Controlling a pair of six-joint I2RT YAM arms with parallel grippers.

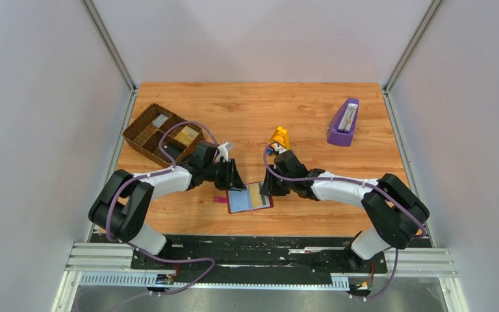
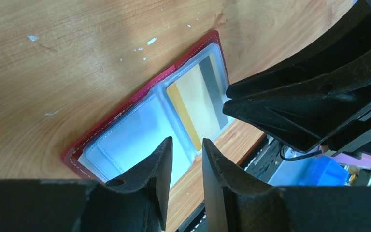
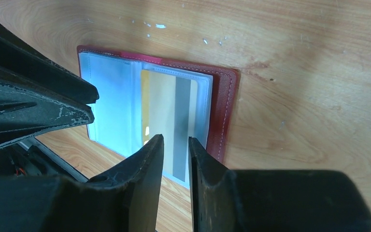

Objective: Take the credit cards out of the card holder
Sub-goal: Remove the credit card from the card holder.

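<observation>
Dark red leather, the card holder lies open flat on the tabletop, six o'clock of centre. My left tool at its eleven o'clock and right tool at its one o'clock are both narrow and empty. I'd pin the blank sleeve, then squarely pinch the edge of the gold card.

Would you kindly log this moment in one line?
card holder: open | gold card: sleeved | left tool: open | right tool: open over card

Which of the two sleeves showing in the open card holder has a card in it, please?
The sleeve by the right gripper: it shows a gold card with a grey stripe, while the other sleeve looks empty.
</observation>
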